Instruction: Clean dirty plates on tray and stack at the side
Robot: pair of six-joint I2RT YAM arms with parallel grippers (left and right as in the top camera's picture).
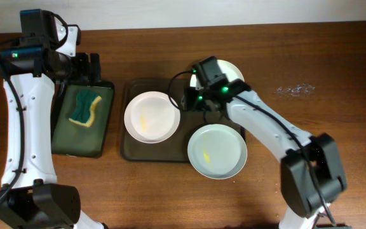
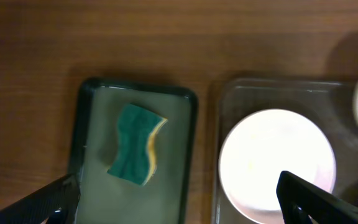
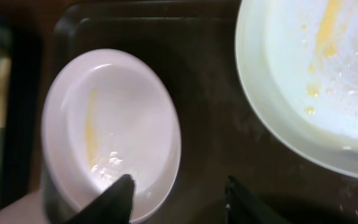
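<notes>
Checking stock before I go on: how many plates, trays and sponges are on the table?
Plates: 3 (left plate, front plate, back plate)
Trays: 2 (brown tray, small dark tray)
Sponges: 1 (sponge)
Total: 6

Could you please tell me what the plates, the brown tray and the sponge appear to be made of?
The plates look like glazed ceramic or melamine: smooth, glossy, with soft highlights. The brown tray seems moulded plastic, semi-gloss, with rounded corners. The sponge looks like yellow foam with a green scouring layer.
</notes>
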